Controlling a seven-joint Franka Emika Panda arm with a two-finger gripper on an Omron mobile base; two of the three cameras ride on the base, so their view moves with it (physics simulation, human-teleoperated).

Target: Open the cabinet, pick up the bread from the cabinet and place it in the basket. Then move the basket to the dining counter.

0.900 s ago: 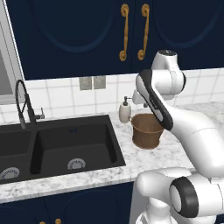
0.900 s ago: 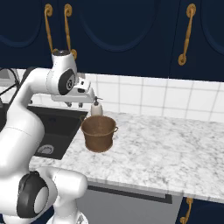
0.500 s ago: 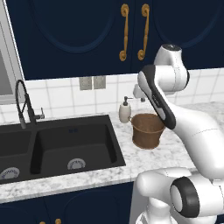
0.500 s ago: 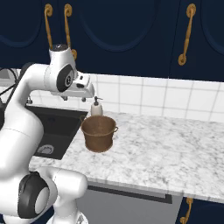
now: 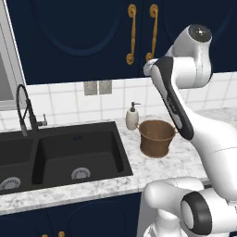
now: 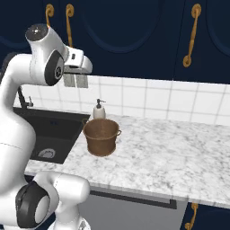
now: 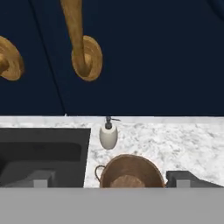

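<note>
Gripper (image 6: pixel 75 81) is open and empty, jaws spread wide, hanging above the basket (image 6: pixel 101 136) and just below the bottom edge of the cabinet (image 6: pixel 130 31). In the hand view the two fingertips (image 7: pixel 40 178) sit far apart at the bottom edge with the basket rim between them, so the gripper points down and slightly forward at the bench (image 6: pixel 179 152).

No bread lies at the bottom of the basket, below the gripper; there is only a lighter patch on the basket floor, detail is small. Wide jaws fit a reach for the cabinet handle, judged from layout only.

Cabinet doors look shut: both curly brass handles (image 5: pixel 132 34) stand flush side by side, above and ahead of the gripper. Hand view puts one handle's lower curl (image 7: pixel 86 57) right in front of the gripper.

Basket stands upright on the bench, clear of the sink (image 5: pixel 60 152) off to the gripper's left. Soap dispenser (image 6: pixel 99 110) stands just beyond the basket, close to its rim; likely the thing to avoid knocking on the grab.

Judgement: place step not done, remaining work is opening the cabinet, putting the bread from it in the basket, then grasping the basket, probably by rim or side loop, and carrying it to the dining counter.
</note>
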